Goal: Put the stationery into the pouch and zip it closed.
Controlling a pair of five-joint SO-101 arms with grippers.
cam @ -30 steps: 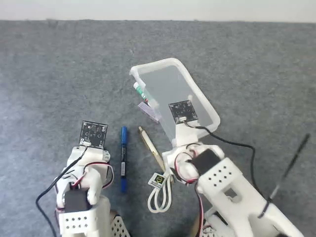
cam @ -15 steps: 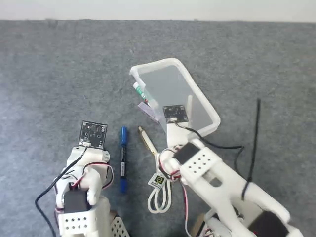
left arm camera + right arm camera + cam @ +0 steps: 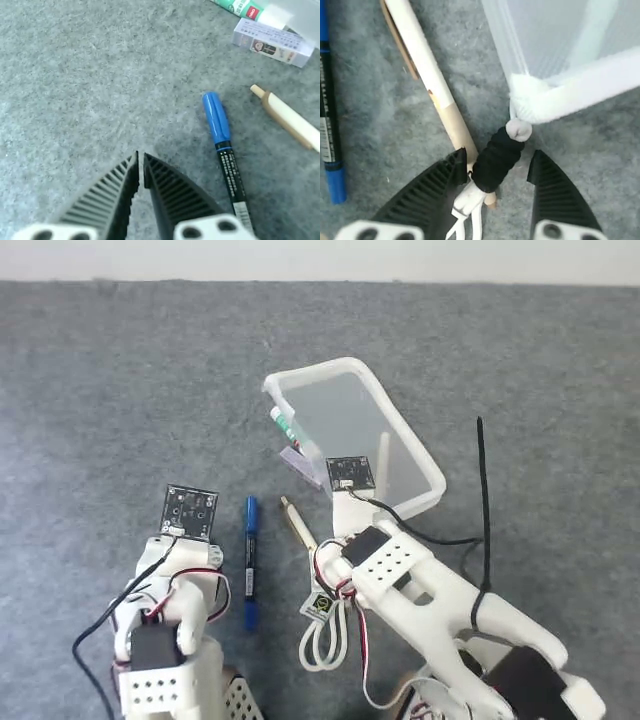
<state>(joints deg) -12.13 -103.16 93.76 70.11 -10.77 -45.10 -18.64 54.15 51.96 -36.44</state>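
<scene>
Two arms over grey desk (image 3: 100, 390). R jaws released, black zip pull (image 3: 495, 157) lying btw them at pouch (image 3: 555, 92) corner; beige pen (image 3: 420, 65) just beside. L jaws clenched, nothing held; blue marker (image 3: 216, 117) near, apart.

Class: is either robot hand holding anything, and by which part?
Nothing is held: left hand shut, empty; right hand open around the black zip pull.
</scene>
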